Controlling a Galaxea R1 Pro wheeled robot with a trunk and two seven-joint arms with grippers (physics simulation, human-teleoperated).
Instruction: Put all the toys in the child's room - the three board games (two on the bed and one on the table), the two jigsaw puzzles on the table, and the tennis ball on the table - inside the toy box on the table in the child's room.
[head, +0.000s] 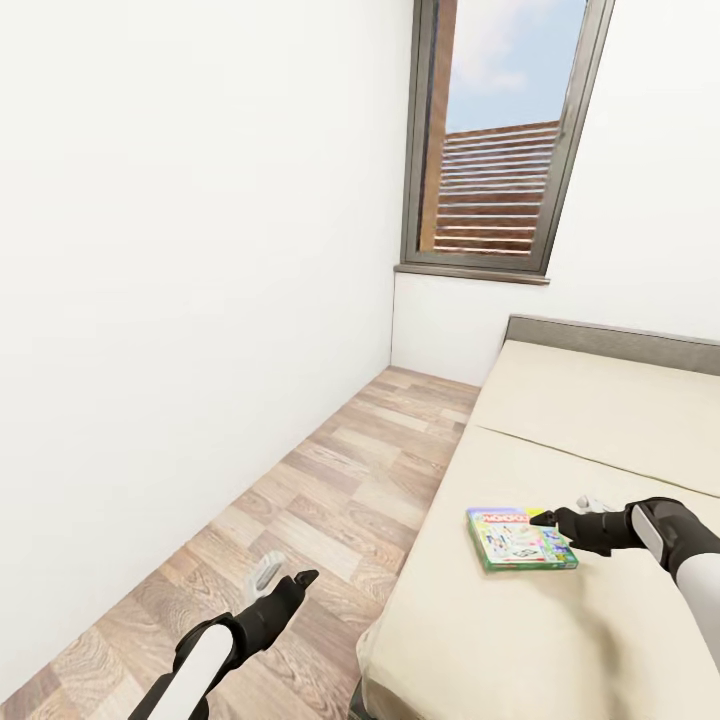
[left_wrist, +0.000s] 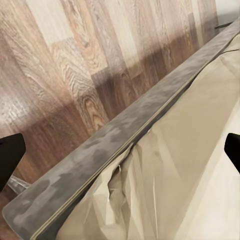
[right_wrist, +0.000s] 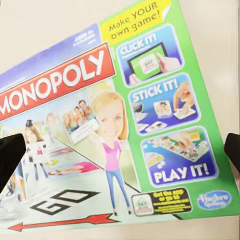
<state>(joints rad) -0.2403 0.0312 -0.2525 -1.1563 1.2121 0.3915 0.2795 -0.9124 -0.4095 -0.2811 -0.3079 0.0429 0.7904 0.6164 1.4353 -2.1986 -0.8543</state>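
Board game (head: 520, 540) (green-edged Monopoly box) flat on the bed (head: 600, 420), directly under the right gripper (head: 560, 517).

Right claw: jaws spread wide, nothing held; in its wrist view the fingertips (right_wrist: 11, 155) sit either side of the box lid (right_wrist: 115, 125), above it, contact not evident. Left gripper (head: 288, 580): open, empty, hanging over the wood floor (head: 330, 480), the bed's frame edge (left_wrist: 125, 135) ahead of it. Progress, as I judge it: this game not yet lifted. Toy box and other toys not in sight, so their tally can't be told.
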